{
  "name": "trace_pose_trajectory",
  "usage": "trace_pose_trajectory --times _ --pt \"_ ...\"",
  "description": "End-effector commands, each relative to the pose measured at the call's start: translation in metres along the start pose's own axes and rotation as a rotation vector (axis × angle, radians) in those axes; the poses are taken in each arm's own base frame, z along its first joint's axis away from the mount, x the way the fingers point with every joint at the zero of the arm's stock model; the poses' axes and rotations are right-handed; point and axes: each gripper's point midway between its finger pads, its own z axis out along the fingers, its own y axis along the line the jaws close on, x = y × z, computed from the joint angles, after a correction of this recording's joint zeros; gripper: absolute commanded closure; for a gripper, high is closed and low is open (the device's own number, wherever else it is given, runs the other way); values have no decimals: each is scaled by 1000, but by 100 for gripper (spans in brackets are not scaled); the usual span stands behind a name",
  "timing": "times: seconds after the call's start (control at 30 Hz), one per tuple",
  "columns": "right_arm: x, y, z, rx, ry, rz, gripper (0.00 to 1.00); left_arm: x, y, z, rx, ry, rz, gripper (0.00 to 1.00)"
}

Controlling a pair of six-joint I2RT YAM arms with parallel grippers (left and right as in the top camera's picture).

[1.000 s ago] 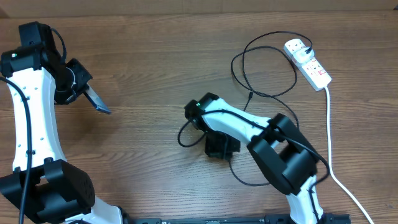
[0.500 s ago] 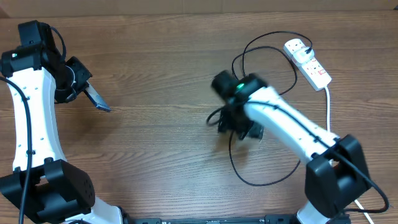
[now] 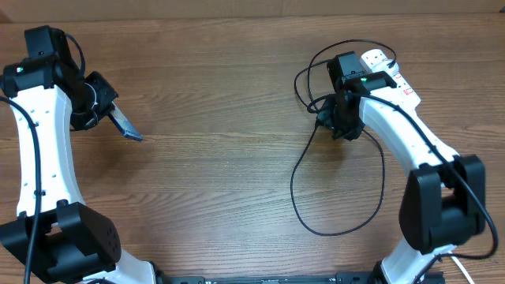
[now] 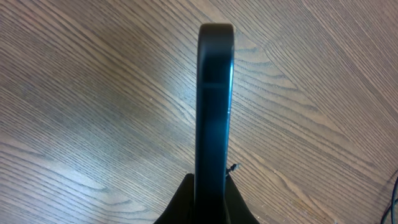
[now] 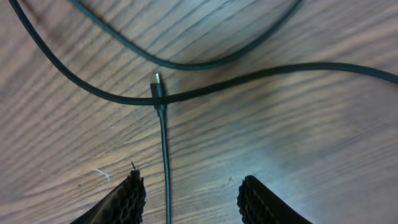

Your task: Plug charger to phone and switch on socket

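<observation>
My left gripper [image 3: 113,117] is shut on the phone [image 3: 126,128] and holds it edge-on above the table at the left. In the left wrist view the phone [image 4: 214,106] stands as a slim dark blue edge out of the jaws [image 4: 211,202]; its screen is hidden. The charger, a thin black cable [image 3: 293,181], loops over the right half of the table. My right gripper [image 3: 336,125] hovers over it near the socket [image 3: 392,77], a white power strip at the back right. In the right wrist view the jaws [image 5: 196,200] are open astride the cable [image 5: 164,155], with the connector tip [image 5: 157,79] just ahead.
The power strip's thick white cord [image 3: 418,181] runs down the right side to the front edge. More loops of the black cable [image 5: 261,74] cross in front of the right jaws. The wooden table [image 3: 205,173] spans the view.
My right arm has swung from the table's middle to the back right, over the cable near the power strip. The cable has stayed where it was. My left arm holds the phone in the same place.
</observation>
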Motion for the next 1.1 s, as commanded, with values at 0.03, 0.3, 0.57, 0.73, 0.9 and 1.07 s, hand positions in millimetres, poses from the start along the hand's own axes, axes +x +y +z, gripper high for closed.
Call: trace_pose_trajectory --times 0.03,0.3,0.57,0.73,0.9,1.07 --pt "16 21 20 -7 42 -105 51 -1 -11 -7 34 -15 14 96" --pt "5 18 52 58 0 -70 50 2 -11 -7 29 -6 16 96" --pt "-8 16 67 47 -15 -72 56 2 -11 -6 31 -8 17 96" --pt "-5 21 76 22 11 -71 60 2 -12 -7 31 -8 17 96" --pt "-7 24 77 8 1 -75 69 2 -12 -7 31 -8 17 96" --pt "-6 21 81 28 7 -75 76 2 -11 -6 31 -7 17 96"
